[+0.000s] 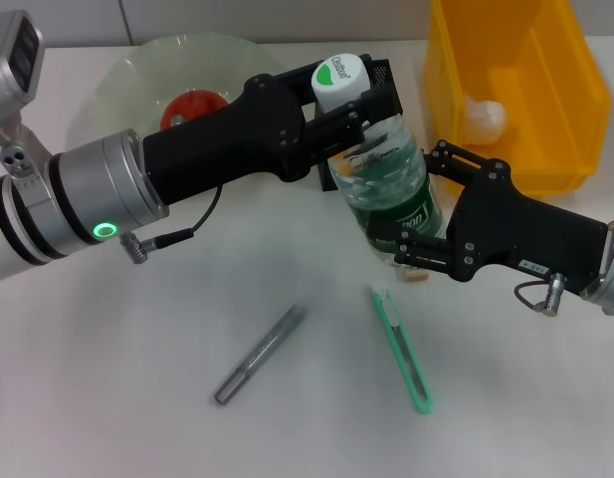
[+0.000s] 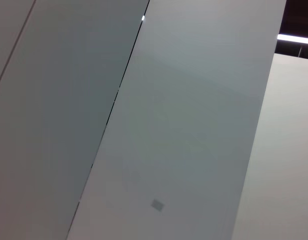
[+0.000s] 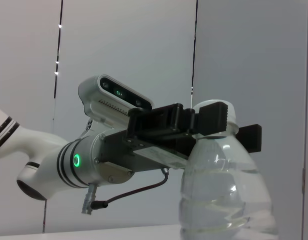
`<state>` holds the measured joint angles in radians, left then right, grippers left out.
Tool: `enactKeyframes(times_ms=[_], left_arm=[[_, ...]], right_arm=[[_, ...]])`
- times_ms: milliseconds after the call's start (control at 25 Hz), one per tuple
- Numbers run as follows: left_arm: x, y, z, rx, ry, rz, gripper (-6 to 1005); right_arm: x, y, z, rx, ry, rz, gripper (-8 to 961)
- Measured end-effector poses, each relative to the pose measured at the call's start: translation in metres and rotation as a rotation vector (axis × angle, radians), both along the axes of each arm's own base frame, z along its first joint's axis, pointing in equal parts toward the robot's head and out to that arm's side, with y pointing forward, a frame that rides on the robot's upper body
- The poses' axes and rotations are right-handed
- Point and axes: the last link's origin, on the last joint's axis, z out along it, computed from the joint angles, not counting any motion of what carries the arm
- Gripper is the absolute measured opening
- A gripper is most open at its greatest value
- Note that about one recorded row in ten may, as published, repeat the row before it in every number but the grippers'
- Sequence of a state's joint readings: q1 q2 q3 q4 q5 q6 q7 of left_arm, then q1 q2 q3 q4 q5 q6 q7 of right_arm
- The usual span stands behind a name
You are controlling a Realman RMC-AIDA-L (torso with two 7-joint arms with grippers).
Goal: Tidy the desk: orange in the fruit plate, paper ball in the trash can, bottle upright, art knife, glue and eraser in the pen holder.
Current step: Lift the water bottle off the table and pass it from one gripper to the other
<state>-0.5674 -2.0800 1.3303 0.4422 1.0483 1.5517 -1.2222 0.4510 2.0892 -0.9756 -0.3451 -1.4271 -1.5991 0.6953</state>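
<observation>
Looking down from the head view, the left gripper [image 1: 348,118] was clamped on the neck of the bottle [image 1: 391,189], while the right gripper [image 1: 426,214] pinched its lower body; the orange [image 1: 192,106] sat in the fruit plate [image 1: 127,80], the paper ball [image 1: 483,118] in the trash can [image 1: 555,90], and the glue [image 1: 259,354] and art knife [image 1: 401,349] lay on the desk [image 1: 107,398]. The left wrist view showed only blank wall panels. From the right wrist view, the left gripper [image 3: 208,127] was closed just under the cap of the bottle [image 3: 226,195].
</observation>
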Motion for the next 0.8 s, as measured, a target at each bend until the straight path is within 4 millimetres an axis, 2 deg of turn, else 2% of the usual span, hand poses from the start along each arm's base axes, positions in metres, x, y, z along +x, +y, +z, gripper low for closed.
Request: enactKeyframes(times_ms=[160, 800], left_arm=[[0.0002, -0.0006, -0.0010, -0.003, 0.003, -0.003, 446], [0.0015, -0.0012, -0.0011, 0.007, 0.006, -0.022, 446]], right_arm=[[0.0000, 0.0001, 0.0001, 0.001, 0.001, 0.000, 762], [-0.0019, 0.0014, -0.0001, 0.000, 0.004, 0.004, 762]])
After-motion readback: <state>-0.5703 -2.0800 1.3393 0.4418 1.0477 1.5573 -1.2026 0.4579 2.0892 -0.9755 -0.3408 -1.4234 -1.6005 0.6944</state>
